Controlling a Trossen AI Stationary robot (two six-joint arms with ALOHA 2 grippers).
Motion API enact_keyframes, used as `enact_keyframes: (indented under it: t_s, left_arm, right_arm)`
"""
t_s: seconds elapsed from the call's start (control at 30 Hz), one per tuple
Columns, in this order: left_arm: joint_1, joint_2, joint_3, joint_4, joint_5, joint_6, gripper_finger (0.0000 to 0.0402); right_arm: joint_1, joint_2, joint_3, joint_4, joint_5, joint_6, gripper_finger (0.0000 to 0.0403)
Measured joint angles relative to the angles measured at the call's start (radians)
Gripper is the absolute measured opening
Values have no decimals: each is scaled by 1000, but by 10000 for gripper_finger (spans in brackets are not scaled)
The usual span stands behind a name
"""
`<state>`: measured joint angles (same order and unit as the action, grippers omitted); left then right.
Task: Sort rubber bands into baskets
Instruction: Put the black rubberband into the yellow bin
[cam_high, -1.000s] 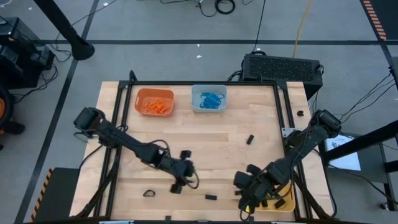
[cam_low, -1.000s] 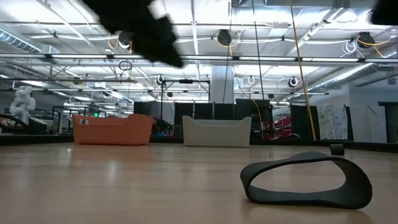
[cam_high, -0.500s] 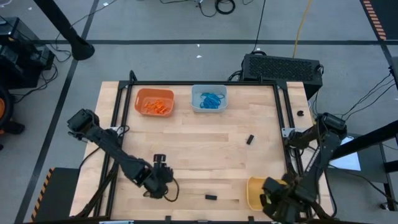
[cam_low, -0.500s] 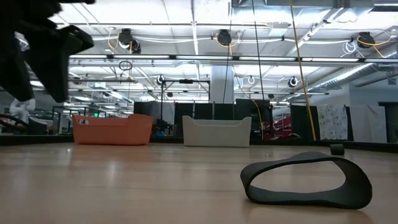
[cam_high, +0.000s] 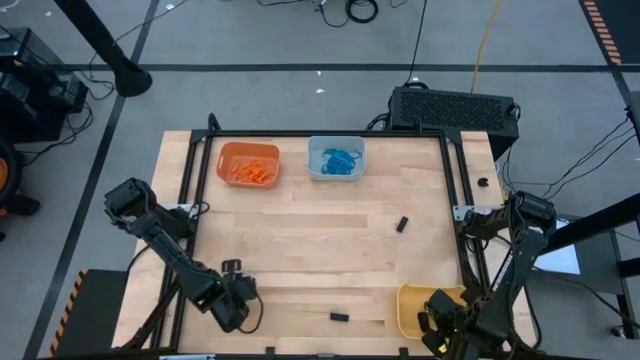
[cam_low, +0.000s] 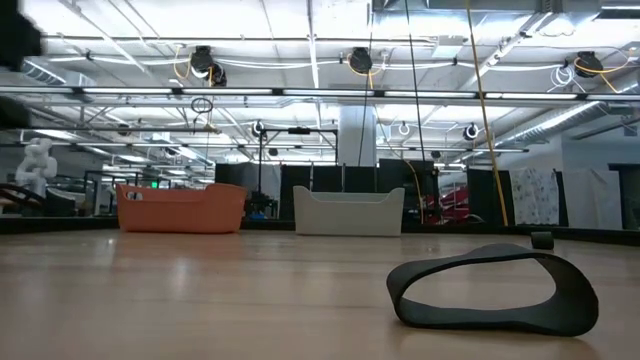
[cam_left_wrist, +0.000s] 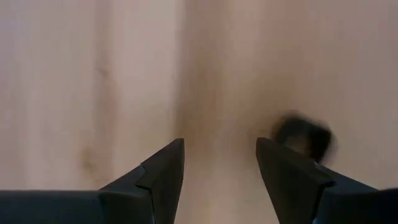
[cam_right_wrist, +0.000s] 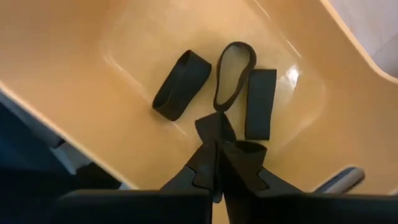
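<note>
left gripper jaws apart | right gripper jaws together, maybe pinching black band | yellow basket

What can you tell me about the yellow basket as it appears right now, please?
The yellow basket is a smooth, glossy plastic tub with rounded corners, standing at the table's near right corner, partly covered by the right arm. In the right wrist view its floor holds three black rubber bands: two flattened and one open loop. The right gripper hangs over it, shut on another black band.
</note>
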<state>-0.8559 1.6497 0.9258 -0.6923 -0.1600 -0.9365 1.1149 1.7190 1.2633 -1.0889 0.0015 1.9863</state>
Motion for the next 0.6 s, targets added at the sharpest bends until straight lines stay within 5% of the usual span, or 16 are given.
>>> enact_keyframes:
  t_s: [0.6]
  left_arm:
    - [-138,0,14,181,-41,-9,207]
  right_arm:
    - [-1,65,0,-13,-2,6,84]
